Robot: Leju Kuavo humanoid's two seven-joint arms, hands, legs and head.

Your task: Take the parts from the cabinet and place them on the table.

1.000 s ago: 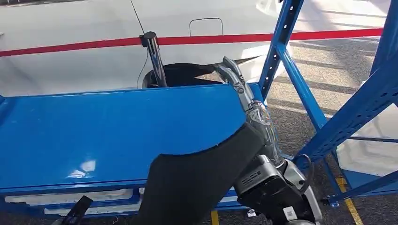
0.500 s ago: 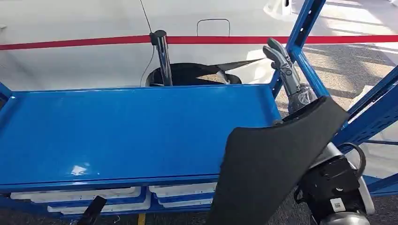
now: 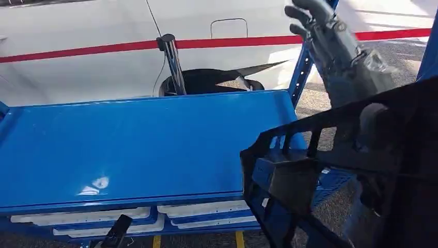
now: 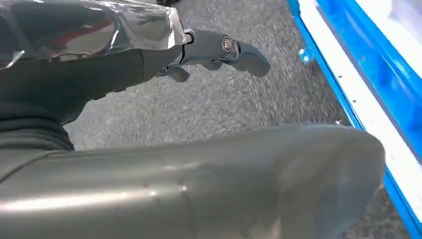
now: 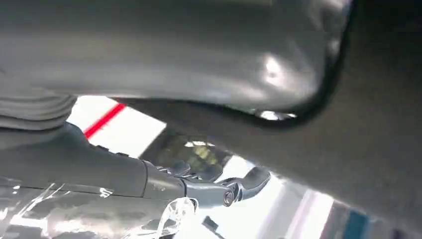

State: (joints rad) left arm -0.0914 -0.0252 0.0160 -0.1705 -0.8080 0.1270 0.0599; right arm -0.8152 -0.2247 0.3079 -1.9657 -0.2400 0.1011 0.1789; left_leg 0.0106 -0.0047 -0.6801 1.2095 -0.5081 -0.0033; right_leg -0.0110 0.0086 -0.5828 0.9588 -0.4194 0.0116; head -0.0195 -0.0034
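Observation:
A large black plastic part (image 3: 330, 170) hangs at the right of the head view, tilted so its ribbed underside faces me. It overlaps the right end of the blue table top (image 3: 129, 144). My right hand (image 3: 330, 46) holds it from behind, with its fingers sticking up above the part's upper edge. In the right wrist view the dark part (image 5: 368, 149) lies between the thick thumb and the outstretched fingers (image 5: 199, 186). My left hand (image 4: 219, 50) hangs low over the grey floor beside the table's edge. Its fingers are stretched out and hold nothing. Its dark tip (image 3: 118, 232) shows at the bottom left.
White trays (image 3: 103, 214) sit under the table top. Behind the table stand a silver post (image 3: 170, 62) with a red barrier tape, a white car and its wheel arch (image 3: 206, 80). A blue rack upright (image 3: 304, 67) rises at the right.
My right hand has risen and swung right. The black part has turned from its smooth face to its ribbed underside and now stands higher and nearer the camera.

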